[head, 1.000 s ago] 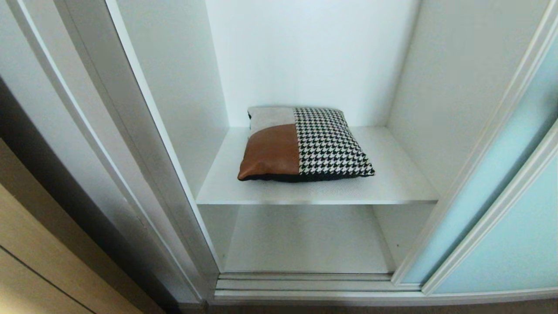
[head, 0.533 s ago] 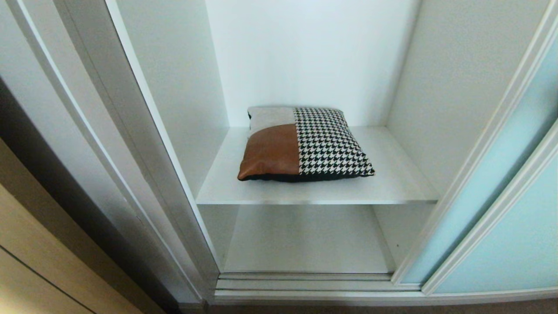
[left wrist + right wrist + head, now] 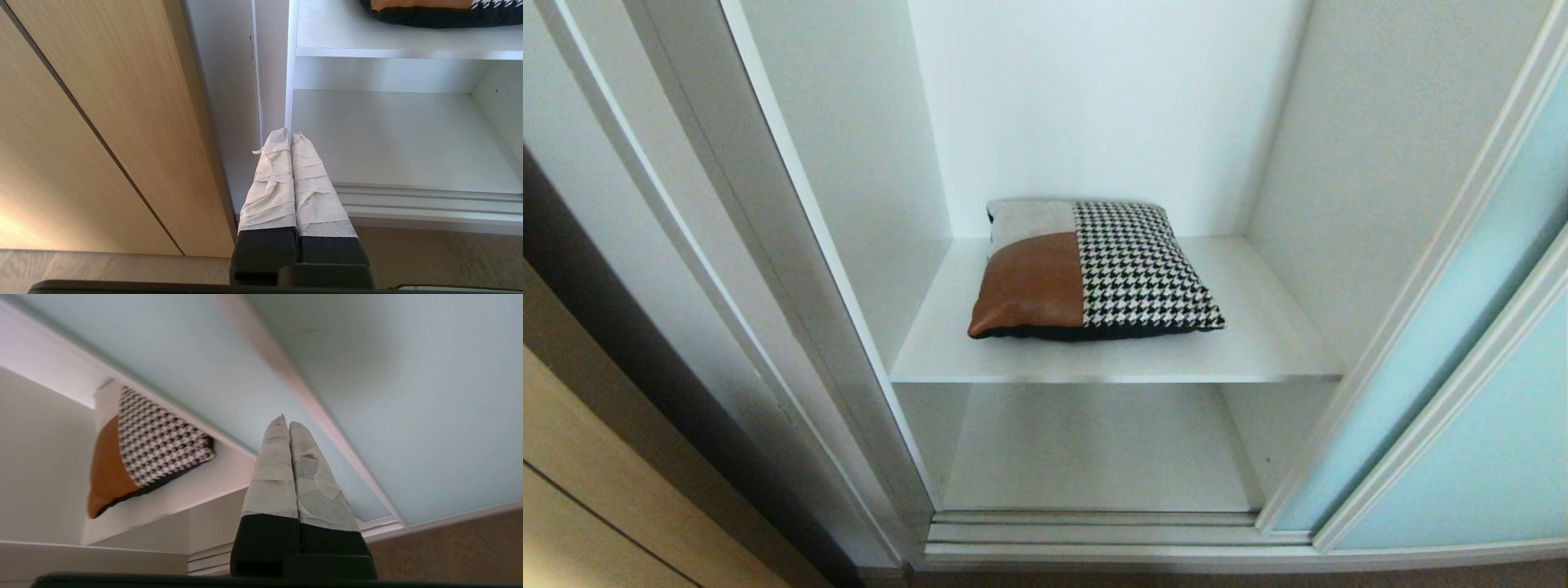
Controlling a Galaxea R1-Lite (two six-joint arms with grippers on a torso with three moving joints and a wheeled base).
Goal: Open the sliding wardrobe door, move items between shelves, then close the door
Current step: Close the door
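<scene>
While the sliding wardrobe door [image 3: 1462,343] stands pushed to the right of the cushion [image 3: 1094,269], the cupboard is open and you can see inside. The cushion lies flat on the upper shelf [image 3: 1258,343], near the back wall and a little to the left of the shelf's middle. It has a brown patch, a grey patch and a black-and-white check half. Under the cushion's shelf is the lower shelf [image 3: 1094,449], and in front of that runs the door track [image 3: 1094,531].

The left gripper [image 3: 290,136] is low, below and to the left of the cushion, in front of the lower shelf and by the white side post [image 3: 288,81]. Its two wrapped fingers [image 3: 269,179] are pressed tight together and hold nothing. A wooden panel [image 3: 102,122] is beside it, farther left from the cushion.

The right gripper [image 3: 284,422] is to the right of the cushion, in front of the blue glass door. Its fingers [image 3: 273,473] are pressed together too, and they hold nothing. It touches neither the cushion nor, as far as can be seen, the door.
</scene>
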